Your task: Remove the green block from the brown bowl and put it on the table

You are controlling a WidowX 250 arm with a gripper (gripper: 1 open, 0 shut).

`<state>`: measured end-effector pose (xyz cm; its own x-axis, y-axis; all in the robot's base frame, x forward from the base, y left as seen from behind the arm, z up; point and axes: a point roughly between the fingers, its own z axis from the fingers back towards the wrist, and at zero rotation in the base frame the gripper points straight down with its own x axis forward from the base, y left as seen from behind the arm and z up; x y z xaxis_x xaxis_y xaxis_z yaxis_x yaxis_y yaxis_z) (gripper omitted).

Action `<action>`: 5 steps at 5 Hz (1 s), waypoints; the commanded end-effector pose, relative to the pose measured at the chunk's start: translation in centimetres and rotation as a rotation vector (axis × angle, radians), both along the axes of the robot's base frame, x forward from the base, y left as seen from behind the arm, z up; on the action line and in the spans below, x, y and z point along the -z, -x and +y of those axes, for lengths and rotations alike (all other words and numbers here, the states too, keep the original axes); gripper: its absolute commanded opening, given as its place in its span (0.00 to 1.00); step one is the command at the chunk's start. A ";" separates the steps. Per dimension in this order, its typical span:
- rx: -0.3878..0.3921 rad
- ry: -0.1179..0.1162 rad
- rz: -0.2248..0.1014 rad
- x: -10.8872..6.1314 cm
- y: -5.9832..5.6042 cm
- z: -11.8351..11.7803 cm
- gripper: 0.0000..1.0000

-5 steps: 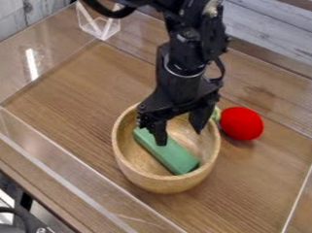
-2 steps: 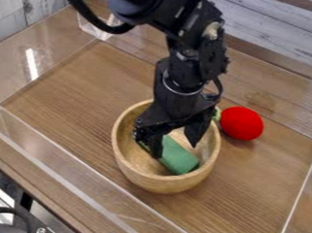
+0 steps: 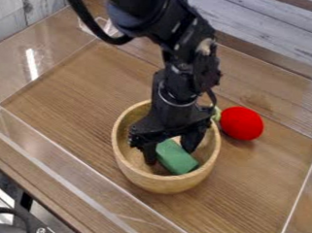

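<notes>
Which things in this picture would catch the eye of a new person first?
First, probably the big black robot arm, reaching down from the top into the round wooden bowl. Next, the bright red toy beside the bowl, on the right in the view, and the green block inside the bowl.

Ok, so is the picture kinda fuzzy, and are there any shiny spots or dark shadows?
In the camera view: a bit soft all over, so small details on the black robot gripper are hard to see; a shiny pale spot at the left edge; darker shade inside the light-tan wooden bowl, under the gripper.
</notes>
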<state>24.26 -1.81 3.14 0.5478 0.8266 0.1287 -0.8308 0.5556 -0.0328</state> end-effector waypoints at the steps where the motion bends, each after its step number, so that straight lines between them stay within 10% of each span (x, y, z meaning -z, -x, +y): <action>1: 0.051 -0.001 -0.020 0.3 -0.4 -0.6 0.00; 3: 0.000 -0.033 -0.018 -0.7 -1.3 0.6 0.00; 5: -0.122 -0.015 -0.007 -2.5 -0.9 2.3 0.00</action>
